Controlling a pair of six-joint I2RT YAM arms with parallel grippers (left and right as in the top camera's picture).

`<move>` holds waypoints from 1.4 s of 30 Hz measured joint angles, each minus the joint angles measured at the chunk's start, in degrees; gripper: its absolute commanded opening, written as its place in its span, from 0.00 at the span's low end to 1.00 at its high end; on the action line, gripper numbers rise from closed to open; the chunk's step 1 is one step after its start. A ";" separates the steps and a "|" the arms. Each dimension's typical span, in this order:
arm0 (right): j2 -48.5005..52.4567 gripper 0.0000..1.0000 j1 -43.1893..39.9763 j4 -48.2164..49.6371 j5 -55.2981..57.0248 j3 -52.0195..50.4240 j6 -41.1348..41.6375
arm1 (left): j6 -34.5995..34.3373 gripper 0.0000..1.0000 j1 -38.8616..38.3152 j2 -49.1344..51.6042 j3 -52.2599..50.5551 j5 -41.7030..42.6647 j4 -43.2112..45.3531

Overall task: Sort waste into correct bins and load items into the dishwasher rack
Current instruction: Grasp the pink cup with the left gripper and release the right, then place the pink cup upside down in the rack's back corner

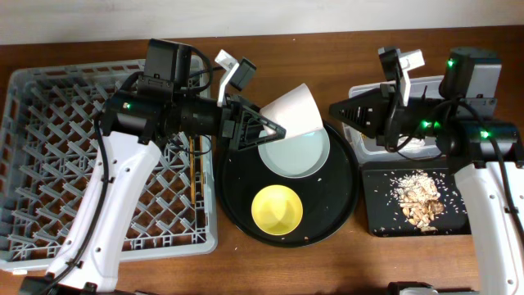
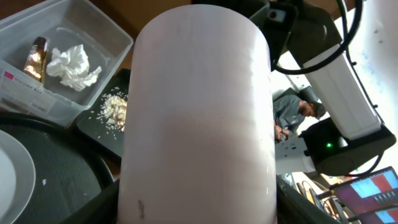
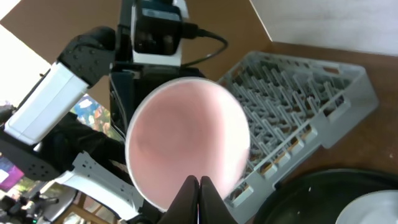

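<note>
The small pale-pink plastic cup [image 1: 291, 111] fills the left wrist view and hides that claw's fingers. The left claw [image 1: 264, 123] pinches its base. It hangs on its side over the round black tray's [image 1: 237, 205] far rim, mid-worktop. Its long axis runs across the worktop, mouth toward the right edge. The right claw [image 1: 334, 111] is pressed together and empty.

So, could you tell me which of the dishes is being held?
The pink cup, gripped by the left end effector; the yellow bowl and pale plate lie on the round black tray.
</note>
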 measured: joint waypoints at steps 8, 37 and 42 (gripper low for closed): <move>0.00 0.04 5.01 -1.49 2.89 0.00 -1.81 | 0.00 0.15 0.00 0.00 0.00 0.44 -0.02; 0.02 0.07 0.33 -23.63 37.79 0.00 -7.72 | -10.08 0.10 11.67 0.39 0.00 -51.98 -1.86; 0.02 0.07 0.33 -23.67 40.33 -1.09 -7.80 | -12.61 0.10 11.63 4.55 0.00 -64.83 1.60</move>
